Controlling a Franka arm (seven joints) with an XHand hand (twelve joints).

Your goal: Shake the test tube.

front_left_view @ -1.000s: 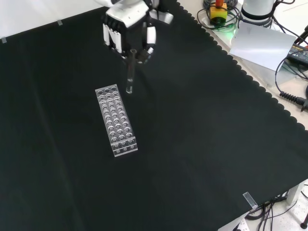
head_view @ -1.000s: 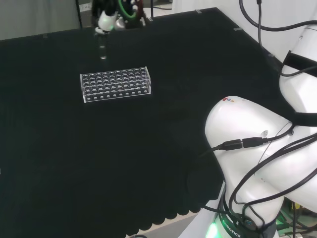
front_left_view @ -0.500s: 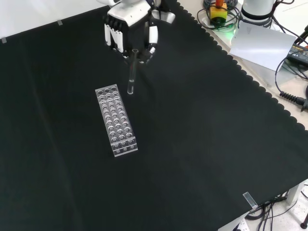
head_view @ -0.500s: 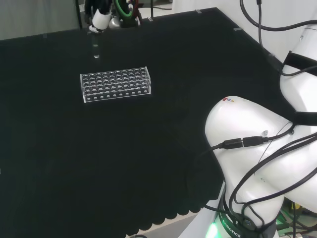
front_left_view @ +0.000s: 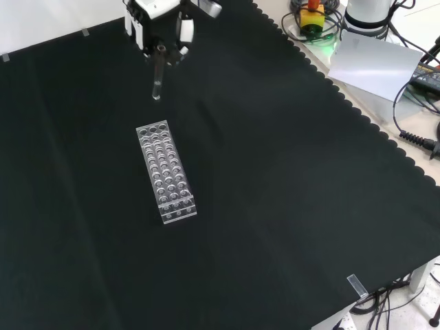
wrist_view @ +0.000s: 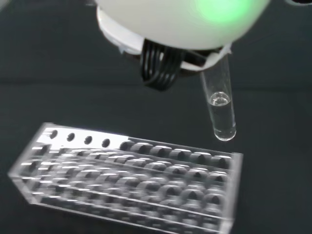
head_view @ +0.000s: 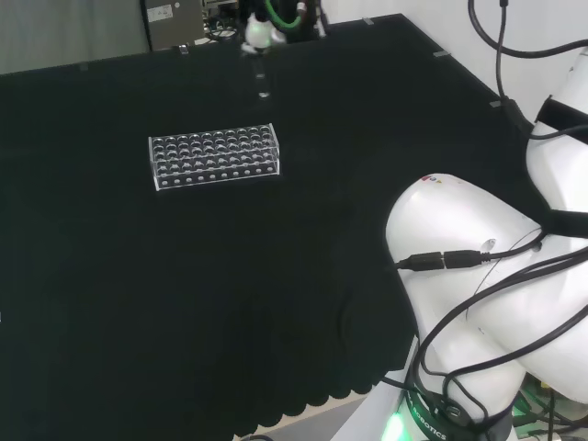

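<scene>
- The test tube (front_left_view: 157, 77) hangs upright in the air, beyond the clear rack's (front_left_view: 166, 170) far end in the front view.
- Our hand (front_left_view: 159, 22) pinches its top.
- We should swing gently and stay clear of the rack.

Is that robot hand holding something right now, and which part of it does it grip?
Yes: the hand pinches a clear test tube by its upper end, the rounded bottom hanging free beyond the rack.

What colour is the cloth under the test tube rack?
Black. The cloth under the clear rack shows best in the front view.
</scene>
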